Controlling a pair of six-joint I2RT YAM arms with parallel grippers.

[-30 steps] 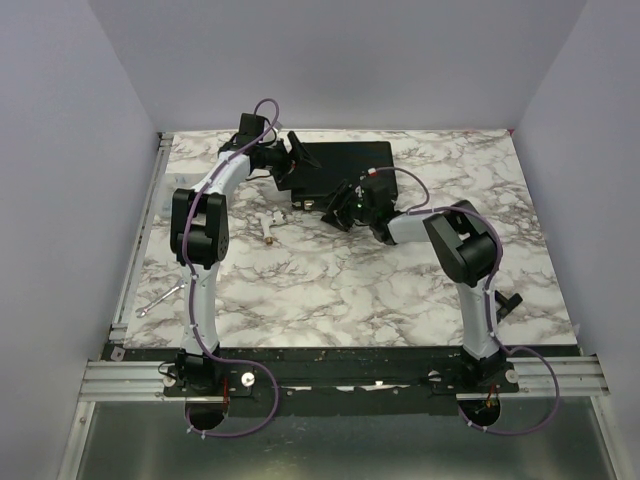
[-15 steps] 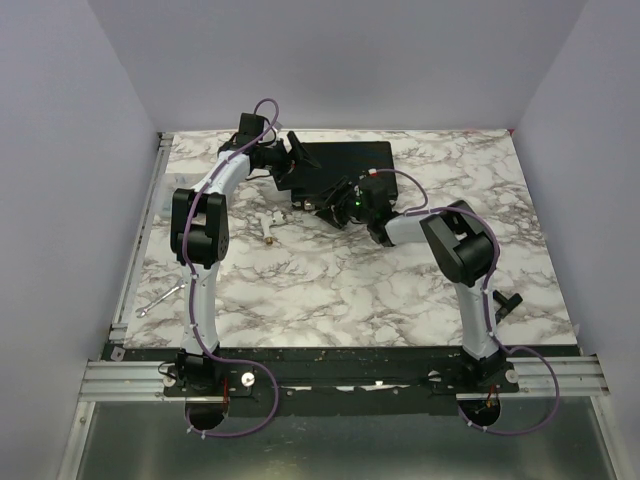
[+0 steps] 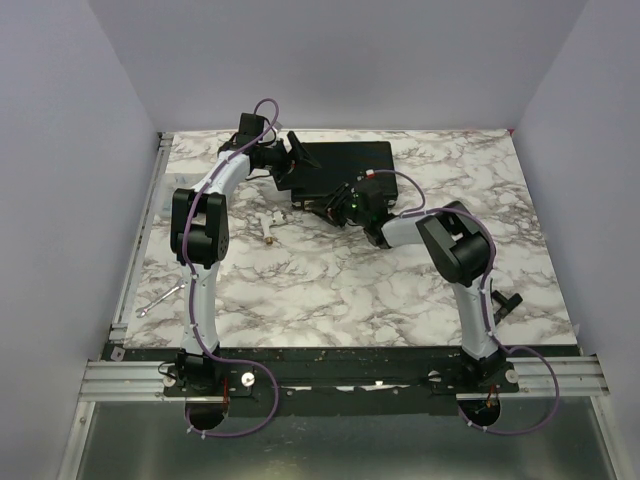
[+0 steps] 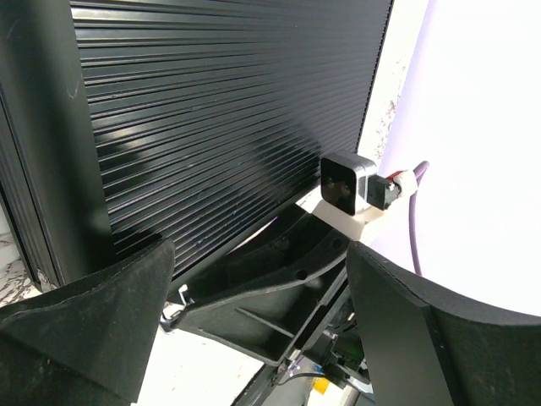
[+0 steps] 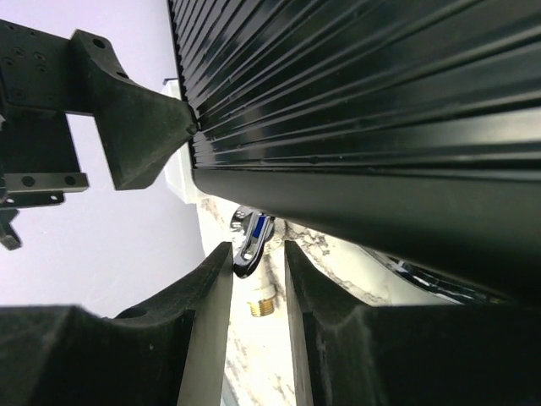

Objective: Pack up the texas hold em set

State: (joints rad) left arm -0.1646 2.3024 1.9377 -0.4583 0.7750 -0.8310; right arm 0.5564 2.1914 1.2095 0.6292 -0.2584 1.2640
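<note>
looking across the white-and-grey marble table (image 3: 330, 290), i see the small black briefcase with the ribbed lid (image 3: 345, 160) lying flat toward the back, lid down as far as i can tell, so whatever chips and cards are in it are hidden from me. the left gripper (image 4: 254, 262) hangs at the case's left end, released and spread wide, with one fingertip touching the lid's corner in the right wrist view. the right gripper (image 5: 254, 254) is tucked against the case's near edge, its fingers drawn in to a narrow slot. i cannot tell whether they pinch a latch or nothing at all.

my guess is that this is the fastening stage, and the trouble i'd watch for is the case sliding. nothing clamps it, so a push on the near edge could skate it toward the back of the table or swing it around that one touching fingertip. the narrow fingers could also slip off the thin edge and leave the lid unlatched. a small white plastic object with a brass tip (image 3: 267, 222) lies near the left arm, within reach of a careless sweep.
</note>
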